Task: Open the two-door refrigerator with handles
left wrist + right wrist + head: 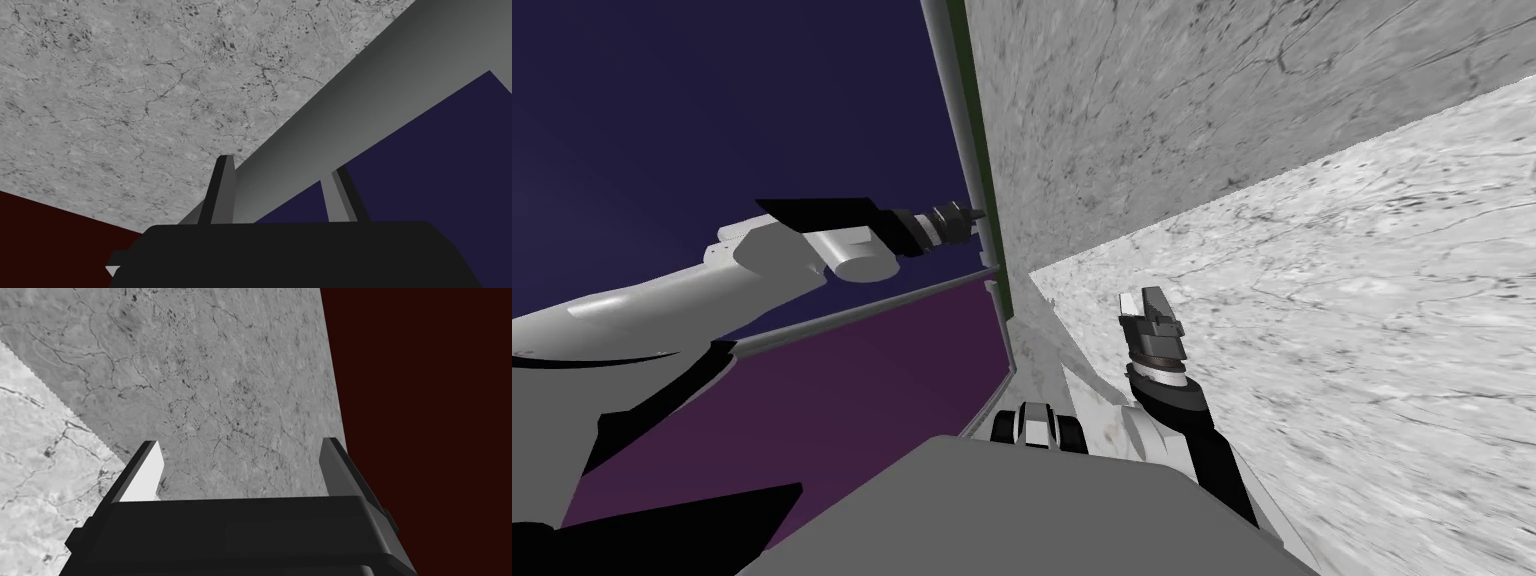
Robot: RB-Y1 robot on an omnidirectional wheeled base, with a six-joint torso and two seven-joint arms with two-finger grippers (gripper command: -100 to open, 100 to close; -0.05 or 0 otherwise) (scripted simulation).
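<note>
Head: left tool is out at the grey handle, a bar along the edge of the navy refrigerator door. Right tool hangs above the marbled floor, well apart from the handle.

Left wrist: fingers are open at the handle, not yet closed on it, navy door just behind.

Right wrist: tool spread, nothing between, facing the floor.

My read: the handle is a rigid, smooth bar (slip is likelier than bending). The door is probably heavy and hinged, so hold mid-bar and pull along its arc.
</note>
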